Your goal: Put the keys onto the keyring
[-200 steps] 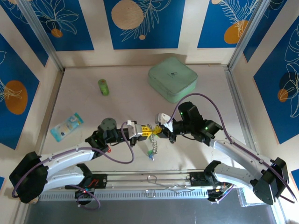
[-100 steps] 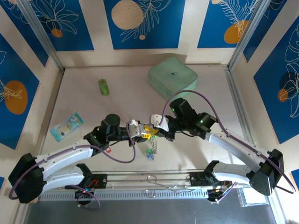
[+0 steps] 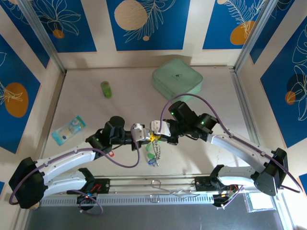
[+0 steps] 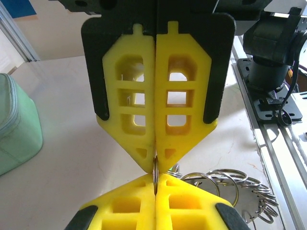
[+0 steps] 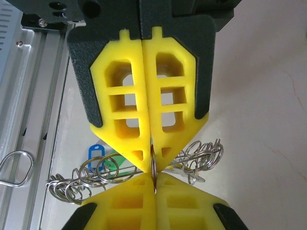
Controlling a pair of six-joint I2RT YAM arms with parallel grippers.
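Note:
My left gripper [image 3: 149, 137] and right gripper [image 3: 156, 137] meet tip to tip above the table's front middle. Each is shut on the same thin silvery ring, seen edge-on between the yellow fingertips [image 4: 144, 191] in the left wrist view. That ring belongs to the keyring [image 4: 225, 179], a bunch of linked metal loops hanging under the tips [image 5: 201, 155]. Keys dangle from it: a blue tag [image 5: 96, 154] and a green tag [image 5: 120, 165] show in the right wrist view. From above, the keys [image 3: 153, 158] hang just below both grippers. My right gripper [image 5: 154, 184] pinches the ring from the right.
A pale green box [image 3: 177, 81] sits at the back right, a small green cylinder [image 3: 106, 89] at the back left, and a blue-white packet [image 3: 68, 129] at the left. A metal rail [image 3: 153, 184] runs along the front edge, with a wire loop [image 5: 14, 167] on it.
The right gripper still meets the left one tip to tip. The left gripper has closed. The hanging bunch has stayed in about the same place.

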